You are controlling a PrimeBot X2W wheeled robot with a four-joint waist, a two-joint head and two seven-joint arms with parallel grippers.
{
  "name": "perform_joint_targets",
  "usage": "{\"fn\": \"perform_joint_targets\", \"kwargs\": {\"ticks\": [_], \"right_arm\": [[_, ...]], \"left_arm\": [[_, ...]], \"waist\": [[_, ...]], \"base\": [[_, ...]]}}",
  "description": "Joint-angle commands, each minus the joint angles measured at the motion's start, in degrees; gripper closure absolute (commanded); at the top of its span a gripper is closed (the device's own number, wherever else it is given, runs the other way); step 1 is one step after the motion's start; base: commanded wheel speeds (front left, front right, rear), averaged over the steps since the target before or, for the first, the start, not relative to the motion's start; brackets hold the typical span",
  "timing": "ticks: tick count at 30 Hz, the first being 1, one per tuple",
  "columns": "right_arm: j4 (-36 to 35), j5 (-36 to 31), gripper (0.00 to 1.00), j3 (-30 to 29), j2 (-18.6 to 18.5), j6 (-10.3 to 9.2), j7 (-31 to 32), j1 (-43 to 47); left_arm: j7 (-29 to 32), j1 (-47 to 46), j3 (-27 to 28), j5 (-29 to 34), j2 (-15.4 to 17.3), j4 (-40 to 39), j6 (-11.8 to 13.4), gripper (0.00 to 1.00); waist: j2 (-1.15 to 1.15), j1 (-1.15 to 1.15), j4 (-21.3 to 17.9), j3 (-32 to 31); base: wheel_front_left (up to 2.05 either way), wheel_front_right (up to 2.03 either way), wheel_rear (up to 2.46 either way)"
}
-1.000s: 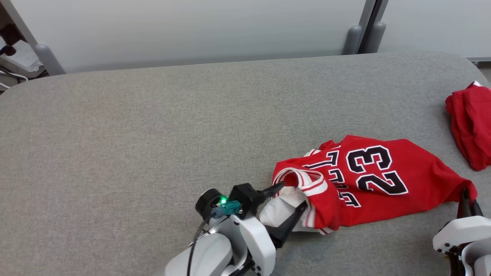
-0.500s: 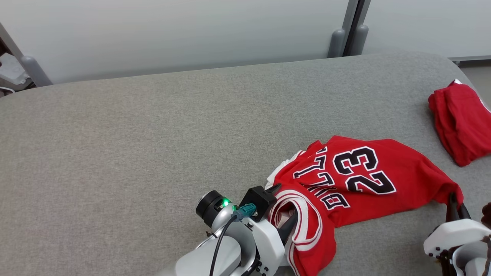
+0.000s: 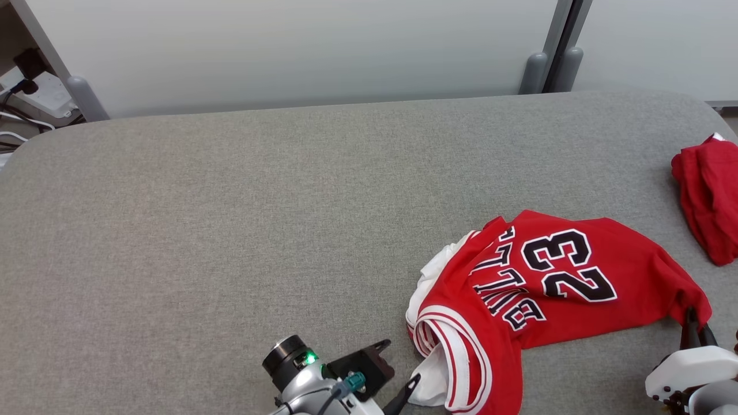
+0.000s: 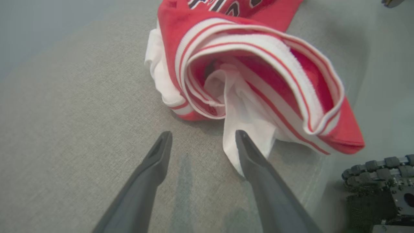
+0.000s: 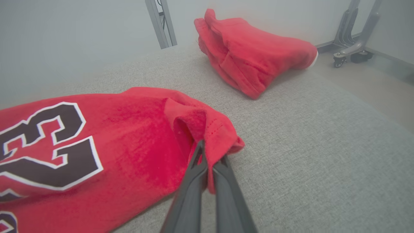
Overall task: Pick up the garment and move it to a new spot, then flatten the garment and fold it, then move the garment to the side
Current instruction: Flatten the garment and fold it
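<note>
Looking down from the head camera, I have the red jersey lying crumpled on the near right part of the grey padded table, number side up, with its striped opening turned toward me. My right gripper has its fingers pressed together on a bunched corner of the red hem. The cloth folds over the tips, so I count that as a real pinch. My left gripper has its fingers spread with nothing between them. One tip lies just beside, perhaps touching, the white inner layer that spills out of the opening.

I judge this cloth to be light, soft and entirely limp — it will sag from whatever point I hold, and drag on the table covering rather than slide. Nothing here can break; the risk is taking one layer and leaving the other. The white layer looks thin and loose, so a pinch there alone would probably pull it out of the red shell. The better hold for the left is the red-and-white striped band itself — doubled, thicker, and standing up off the table, so the fingers can straddle it. A second red garment lies well apart at the far right, and I'd steer clear of it.
</note>
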Motion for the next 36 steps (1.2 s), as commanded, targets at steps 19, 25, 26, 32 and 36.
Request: {"fn": "perform_joint_targets", "kwargs": {"ticks": [19, 25, 26, 32, 36], "right_arm": [[-2.11, 2.15, 1.0, 2.76, -1.31, 0.0, -0.35, -1.52], [-2.2, 2.96, 1.0, 3.59, -1.58, 0.0, -0.35, -1.76], [-2.19, 3.09, 1.0, 3.73, -1.62, 0.0, -0.35, -1.74], [-2.11, 3.69, 1.0, 3.99, -1.92, 0.0, -0.35, -1.0], [-2.07, 3.94, 1.0, 4.26, -2.06, 0.0, -0.35, -0.4]], "left_arm": [[4.58, -0.83, 1.26, 22.52, -2.52, 4.01, -8.35, 0.0], [2.95, -1.64, 1.29, 23.36, -3.69, 7.48, -7.84, 1.0], [2.45, -1.67, 1.3, 23.25, -3.84, 7.9, -7.85, 1.0], [0.46, -1.98, 1.45, 22.45, -4.37, 8.65, -8.49, 1.0], [-1.19, -1.03, 3.17, 19.2, -4.14, 7.05, -9.93, 1.0]], "waist": [[0.0, 0.0, -1.51, 1.95], [0.0, 0.0, -1.66, 2.23], [0.0, 0.0, -1.64, 2.11], [0.0, 0.0, -1.02, 0.87], [0.0, 0.0, -0.47, -0.5]], "base": [[0.0, 0.0, 0.0], [0.0, 0.0, 0.0], [0.0, 0.0, 0.0], [0.0, 0.0, 0.0], [0.0, 0.0, 0.0]]}}
